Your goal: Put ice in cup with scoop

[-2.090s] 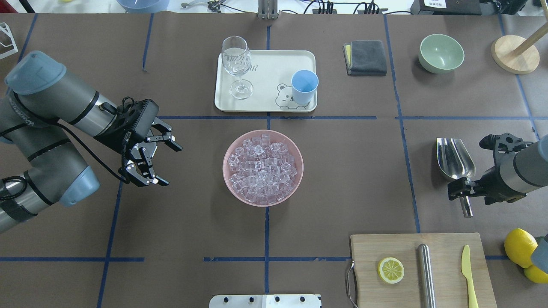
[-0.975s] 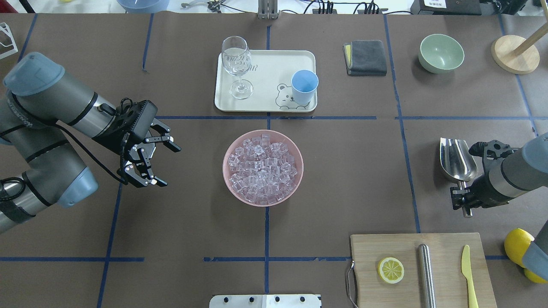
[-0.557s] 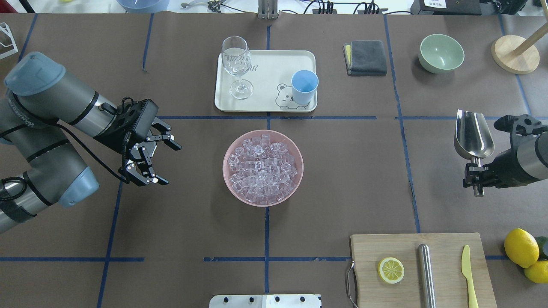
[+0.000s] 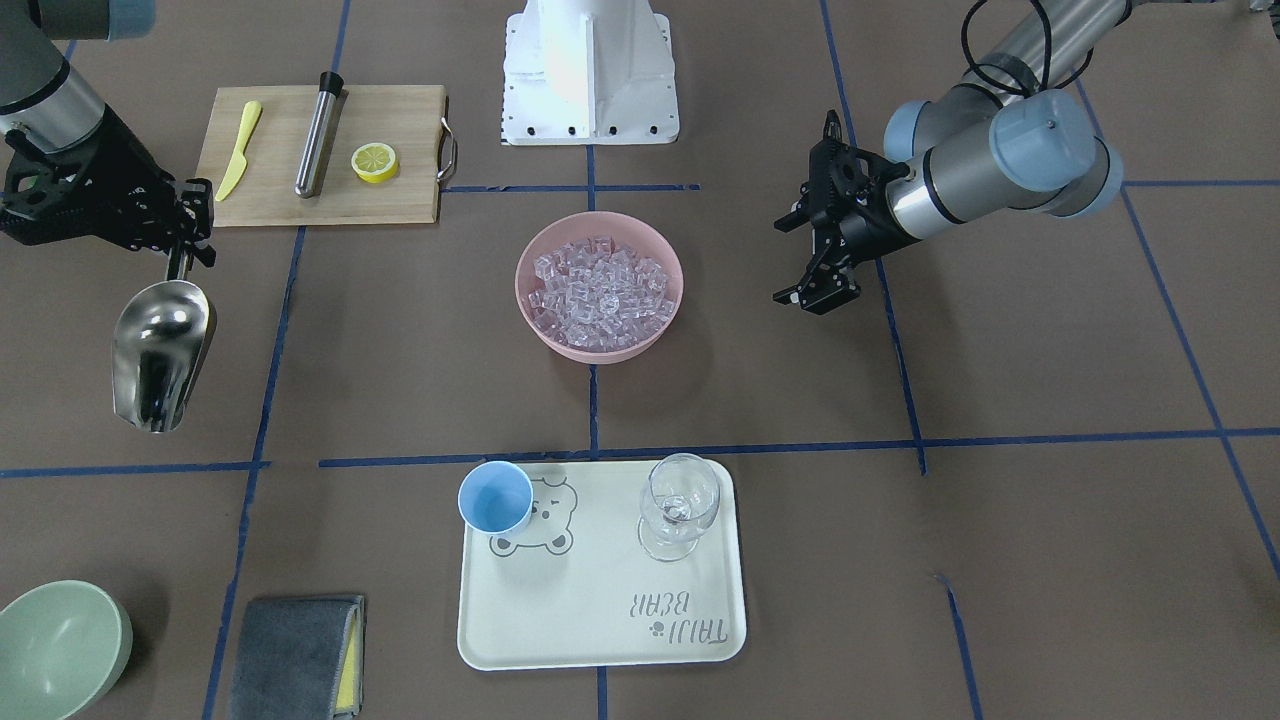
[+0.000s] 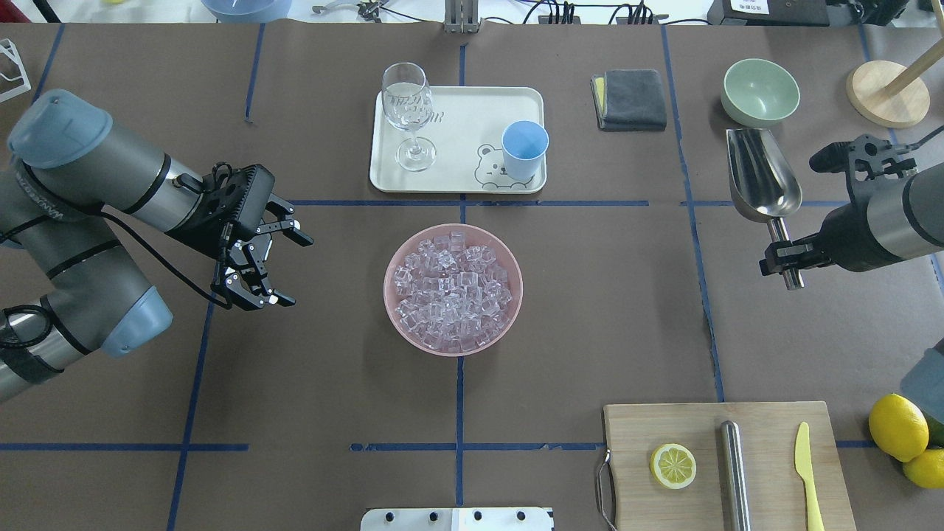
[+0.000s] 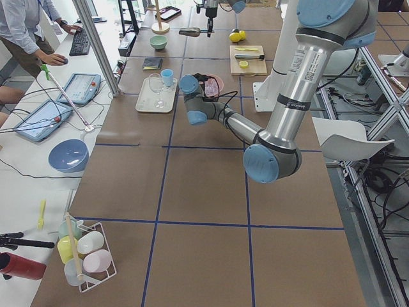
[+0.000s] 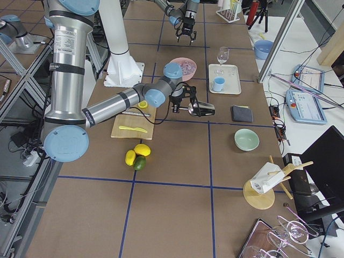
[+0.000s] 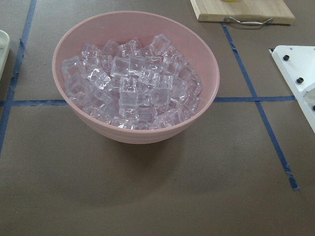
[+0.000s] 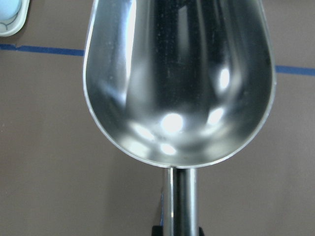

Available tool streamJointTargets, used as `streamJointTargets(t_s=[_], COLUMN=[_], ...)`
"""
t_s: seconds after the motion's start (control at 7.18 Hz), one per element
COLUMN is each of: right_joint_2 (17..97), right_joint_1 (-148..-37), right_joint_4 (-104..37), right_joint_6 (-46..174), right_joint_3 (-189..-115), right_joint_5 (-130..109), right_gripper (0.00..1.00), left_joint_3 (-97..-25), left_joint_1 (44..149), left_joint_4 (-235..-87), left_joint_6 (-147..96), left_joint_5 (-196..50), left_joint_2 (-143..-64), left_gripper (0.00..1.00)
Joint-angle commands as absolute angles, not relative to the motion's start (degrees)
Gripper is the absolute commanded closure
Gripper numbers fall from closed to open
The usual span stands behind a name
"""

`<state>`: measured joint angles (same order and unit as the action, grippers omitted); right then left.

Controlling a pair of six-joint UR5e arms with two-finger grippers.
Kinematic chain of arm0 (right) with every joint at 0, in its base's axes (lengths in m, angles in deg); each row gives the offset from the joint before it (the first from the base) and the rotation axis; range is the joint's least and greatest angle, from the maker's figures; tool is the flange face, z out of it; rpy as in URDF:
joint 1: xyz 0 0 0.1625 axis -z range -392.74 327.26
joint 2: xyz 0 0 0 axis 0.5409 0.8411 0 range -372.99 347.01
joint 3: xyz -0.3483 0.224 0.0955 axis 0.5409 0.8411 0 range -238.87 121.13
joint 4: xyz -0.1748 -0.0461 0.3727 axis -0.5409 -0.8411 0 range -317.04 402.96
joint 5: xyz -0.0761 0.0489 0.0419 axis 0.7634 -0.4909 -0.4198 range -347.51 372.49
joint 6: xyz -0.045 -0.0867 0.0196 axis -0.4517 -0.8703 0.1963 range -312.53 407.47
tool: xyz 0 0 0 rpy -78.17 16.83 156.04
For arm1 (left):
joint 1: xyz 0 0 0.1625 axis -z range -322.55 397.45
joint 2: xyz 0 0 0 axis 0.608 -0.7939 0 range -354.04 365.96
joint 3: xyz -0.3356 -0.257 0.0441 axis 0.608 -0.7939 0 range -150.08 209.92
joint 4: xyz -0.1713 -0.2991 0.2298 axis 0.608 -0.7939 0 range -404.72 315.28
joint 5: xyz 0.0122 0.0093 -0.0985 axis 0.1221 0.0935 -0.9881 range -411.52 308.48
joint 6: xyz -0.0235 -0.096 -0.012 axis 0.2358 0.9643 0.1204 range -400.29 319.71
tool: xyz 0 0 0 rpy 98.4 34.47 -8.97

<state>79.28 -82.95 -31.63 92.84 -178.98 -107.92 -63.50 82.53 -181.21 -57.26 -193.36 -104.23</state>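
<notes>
The cream tray [image 4: 580,610] bore printed lettering beside a small paw mark, upside down in the front-facing view. Its second word read BEAR, and the first looked like TAIJI. Lettering on the left arm [image 5: 44,203] was too small to read.

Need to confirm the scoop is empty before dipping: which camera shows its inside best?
Right wrist view: the scoop fills the frame, its trough bare. Overhead and front views show it whole but small; the side views, tiny; left wrist, none.
</notes>
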Motion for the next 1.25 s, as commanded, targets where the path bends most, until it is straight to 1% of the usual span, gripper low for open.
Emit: streamJointTargets(t_s=[0.0, 0.14, 0.28, 0.42, 0.56, 0.7, 0.84, 1.11], right_joint_2=[72.4, 67.5, 64.2, 62.9, 62.4, 59.0, 57.8, 57.6], right_joint_1=[-83.8, -82.8, -82.1, -81.5, -80.4, -78.9, -78.1, -75.8], right_joint_4=[-40.8, -48.4, -53.1, -58.0, -63.2, -68.2, -68.7, -71.5], right_joint_6=[82.7, 82.3, 81.8, 79.2, 71.7, 66.9, 60.8, 49.8], right_joint_3=[-179.9, -181.1, -181.6, -182.6, -183.7, -184.9, -185.0, -187.3], right_joint_5=[-104.5, -101.0, -99.8, -99.6, -97.0, -93.3, -89.6, -90.3], right_gripper=[1.0, 1.0, 1.0, 1.0, 1.0, 1.0, 1.0, 1.0], left_joint_3=[-63.6, -63.7, -63.8, -63.8, -63.7, -63.5, -63.3, -62.6], left_joint_1=[82.5, 82.5, 82.5, 82.5, 82.5, 82.5, 82.4, 81.7], left_joint_4=[-181.2, -181.2, -181.2, -181.2, -181.2, -181.2, -181.2, -181.1], left_joint_6=[-57.2, -57.1, -57.2, -57.2, -57.2, -57.1, -56.8, -56.7], left_joint_5=[-193.2, -193.2, -193.2, -193.2, -193.2, -193.2, -193.2, -193.1], left_joint_2=[-104.3, -104.3, -104.2, -104.2, -104.2, -104.3, -104.3, -104.3], left_gripper=[0.0, 0.0, 0.0, 0.0, 0.0, 0.0, 0.0, 0.0])
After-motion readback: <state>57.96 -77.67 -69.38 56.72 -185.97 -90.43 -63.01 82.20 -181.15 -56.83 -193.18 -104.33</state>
